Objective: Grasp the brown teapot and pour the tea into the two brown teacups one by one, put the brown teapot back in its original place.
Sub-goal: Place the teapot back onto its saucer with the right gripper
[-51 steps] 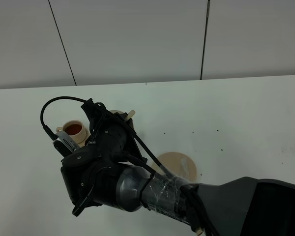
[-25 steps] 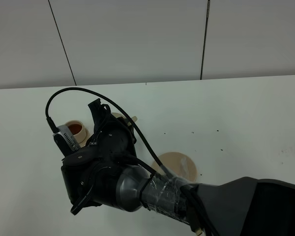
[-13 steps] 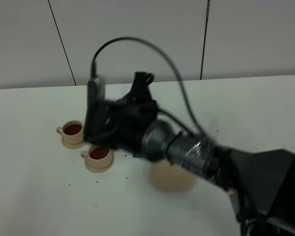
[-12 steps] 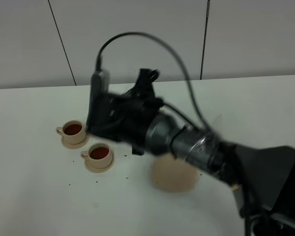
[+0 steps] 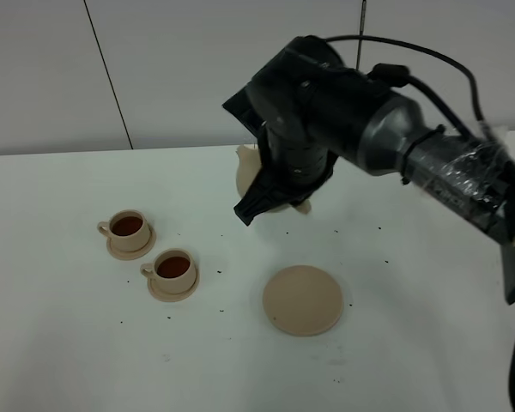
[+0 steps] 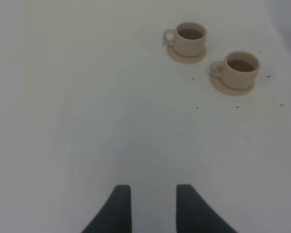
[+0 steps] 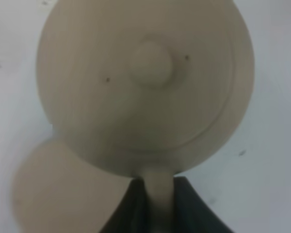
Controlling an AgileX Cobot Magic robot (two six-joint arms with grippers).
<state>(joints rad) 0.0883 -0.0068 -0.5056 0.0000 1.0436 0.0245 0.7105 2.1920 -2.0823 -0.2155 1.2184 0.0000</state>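
- Exterior high view: right end effector (image 5: 270,190) carries the brown teapot (image 5: 251,172) in the air, above the table (image 5: 429,257) toward its far edge. The empty wide saucer (image 5: 302,299), its return spot, lies below and nearer the front edge, so the coming move is judged to be forward and down. Two teacups (image 5: 127,227) (image 5: 173,267) sit on small saucers toward the left edge, both holding dark tea.
- Left wrist view: left end effector (image 6: 153,206) idle, fingers apart, nothing between them; both filled cups lie well ahead.
- Right wrist view: fingers clamped on the teapot's loop handle (image 7: 157,191); lid knob (image 7: 151,63) faces the camera, saucer edge visible beneath.
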